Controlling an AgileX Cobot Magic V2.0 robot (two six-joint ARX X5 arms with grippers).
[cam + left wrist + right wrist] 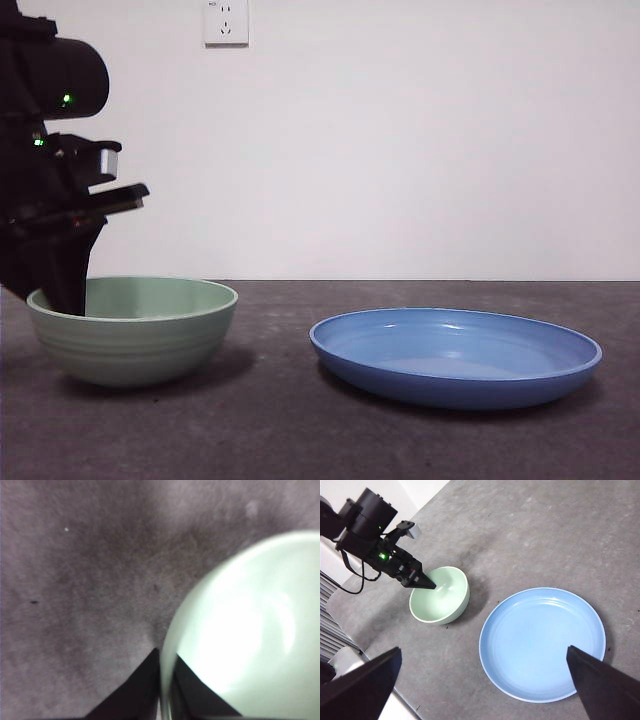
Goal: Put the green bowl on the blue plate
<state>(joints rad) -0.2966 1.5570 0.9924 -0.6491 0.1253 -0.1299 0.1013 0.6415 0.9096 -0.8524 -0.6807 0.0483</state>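
Gripping the rim of the green bowl [133, 330], your left gripper [165, 680] stands at the bowl's far-left edge in the front view, with one black jaw outside the wall and the other inside it (the left wrist view shows the pale rim pinched between the two dark tips, the jaws drawn narrow around it). You will find the bowl sitting upright on the grey table [300, 420], its base flat on the surface. The blue plate [455, 355] lies flat on the same table, to the right of the bowl in the front view, near it but not touching, and nothing rests in it. Your right gripper [485, 690] hangs high above the table, looking down over the plate and the bowl, its two jaws spread wide with nothing between them. From that overhead view you can confirm the left arm [370, 535] reaching down to the bowl's rim on the side away from the plate. A white wall socket [226, 22] sits on the wall behind.
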